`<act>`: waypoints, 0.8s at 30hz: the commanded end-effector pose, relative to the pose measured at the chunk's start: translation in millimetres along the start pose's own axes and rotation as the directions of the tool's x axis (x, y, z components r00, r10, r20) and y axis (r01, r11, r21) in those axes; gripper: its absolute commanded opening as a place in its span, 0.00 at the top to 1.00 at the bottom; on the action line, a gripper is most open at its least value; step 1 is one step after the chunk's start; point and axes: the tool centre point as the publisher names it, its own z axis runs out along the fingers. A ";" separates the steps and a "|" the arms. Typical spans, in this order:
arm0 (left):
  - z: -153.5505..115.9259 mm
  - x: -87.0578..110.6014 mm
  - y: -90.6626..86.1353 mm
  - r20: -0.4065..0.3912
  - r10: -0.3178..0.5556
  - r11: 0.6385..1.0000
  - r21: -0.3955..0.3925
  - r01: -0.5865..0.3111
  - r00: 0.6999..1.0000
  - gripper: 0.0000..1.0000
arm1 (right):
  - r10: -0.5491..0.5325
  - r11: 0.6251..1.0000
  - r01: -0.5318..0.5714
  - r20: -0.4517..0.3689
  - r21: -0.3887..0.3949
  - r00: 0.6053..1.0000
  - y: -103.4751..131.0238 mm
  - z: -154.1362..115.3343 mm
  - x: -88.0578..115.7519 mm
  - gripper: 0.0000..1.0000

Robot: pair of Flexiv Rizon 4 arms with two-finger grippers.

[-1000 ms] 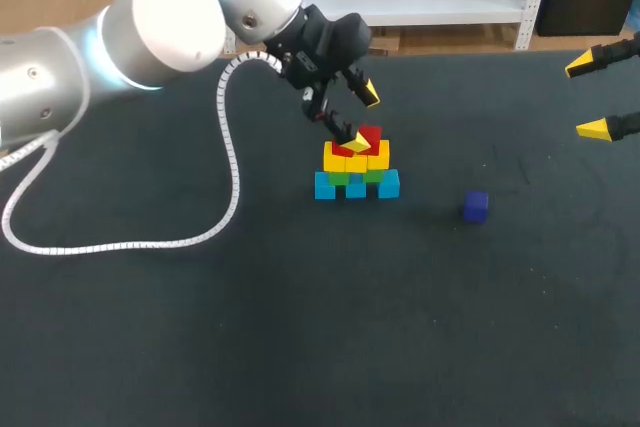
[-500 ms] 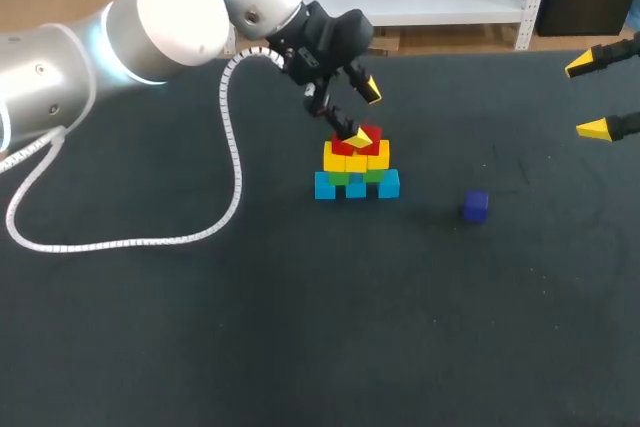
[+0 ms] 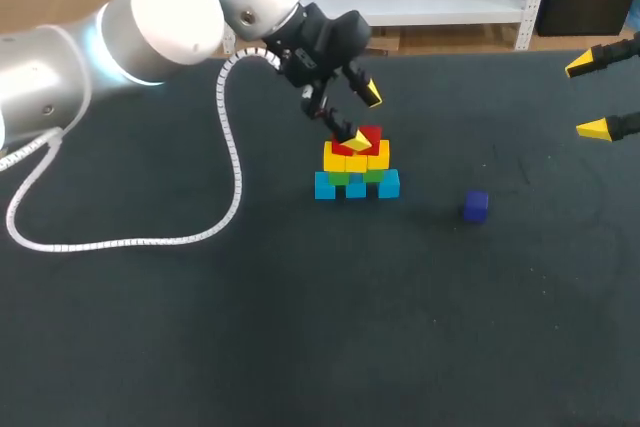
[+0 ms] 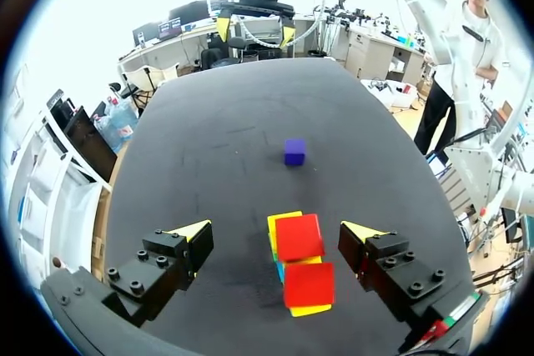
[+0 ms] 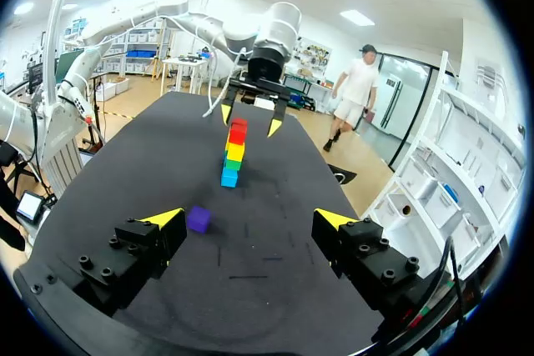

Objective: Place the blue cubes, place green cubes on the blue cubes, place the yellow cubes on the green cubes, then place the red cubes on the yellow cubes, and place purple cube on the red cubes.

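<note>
— Whereabouts of the purple cube [image 3: 475, 206]?
— Alone on the bench [image 3: 200, 327], to the right of the stack [image 3: 356, 162] and well apart from it. Untouched by either gripper.
— And the stack itself?
— Blue cubes [image 3: 327, 186] at the base, then green cubes [image 3: 350, 177], yellow cubes [image 3: 355, 159], red cubes [image 3: 368, 137] on top. Just above the reds, the left gripper [image 3: 363, 116], spread wide, holding nothing. Off at the bench's far right, the right gripper [image 3: 590, 96], likewise wide and empty.
— Handling of the purple one?
— Probably light, stiff, smooth-faced. Best pinched squarely on two opposite flat sides. Worth setting down gently: a loose stack, likely easy to topple.
— Anything in one view and not another?
— From the left wrist: down at a slant on two reds slightly apart under the spread fingers, with slivers of yellow and the lower layers mostly hidden. From the right wrist: the whole tower in profile, with purple ahead of that gripper, nearer one finger. Only from the head view: blues spread wider than the layers above.
</note>
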 end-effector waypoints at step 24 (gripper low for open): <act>0.3 7.7 12.2 -0.011 0.013 1.000 -0.009 -0.013 1.000 0.00 | -0.001 1.000 0.001 0.001 0.001 1.000 -0.1 0.5 0.2 0.00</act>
